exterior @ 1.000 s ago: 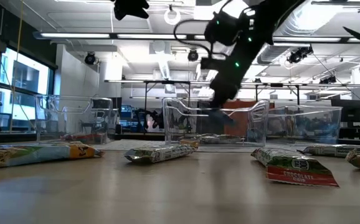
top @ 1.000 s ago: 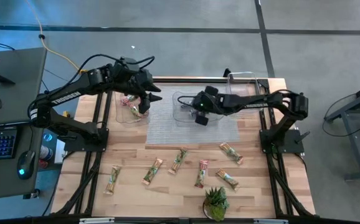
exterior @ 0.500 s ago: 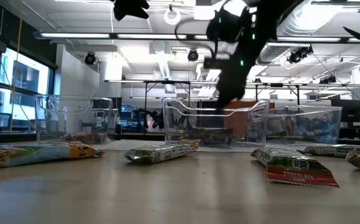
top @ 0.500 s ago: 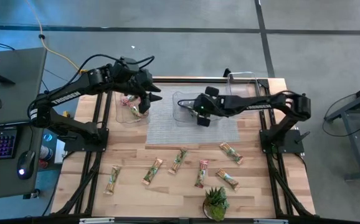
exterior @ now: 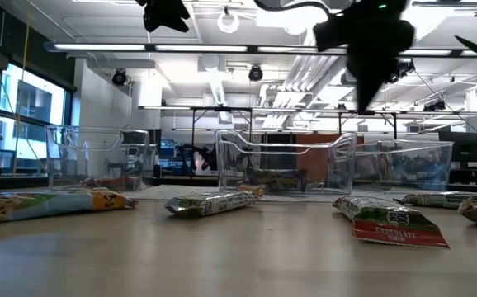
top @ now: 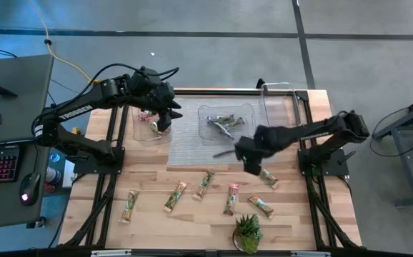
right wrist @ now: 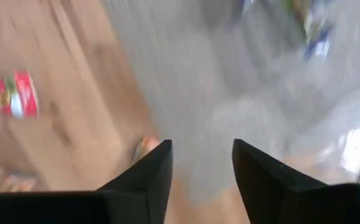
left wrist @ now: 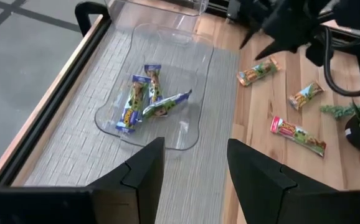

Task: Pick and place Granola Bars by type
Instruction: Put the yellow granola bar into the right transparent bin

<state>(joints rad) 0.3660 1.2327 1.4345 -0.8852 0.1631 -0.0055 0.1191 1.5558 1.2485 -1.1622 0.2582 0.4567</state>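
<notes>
Several green-and-red granola bars lie flat on the wooden table near its front: [top: 129,205], [top: 176,196], [top: 205,183], [top: 231,198], [top: 266,176], [top: 261,207]. Purple-blue bars [left wrist: 146,99] lie in the middle clear bin [top: 224,123]. Red-and-green bars [top: 148,114] lie in the left clear bin [top: 149,128]. My left gripper [top: 165,121] hovers open and empty over the left bin, high above the table, and shows in its wrist view [left wrist: 195,168]. My right gripper [top: 248,164] is open and empty in the air over the mat's near right corner, beside the nearest bar; its wrist view [right wrist: 202,168] is blurred.
A third clear bin [top: 278,100] stands at the far right. A grey mat [top: 192,146] lies under the bins. A small green potted plant [top: 247,232] stands at the front edge. Bare wood lies between the mat and the row of bars.
My right gripper has risen out of the middle bin and swung toward the table's near edge and a little right, and now hangs over the mat's near right corner. A bar that was under it lies in the middle bin.
</notes>
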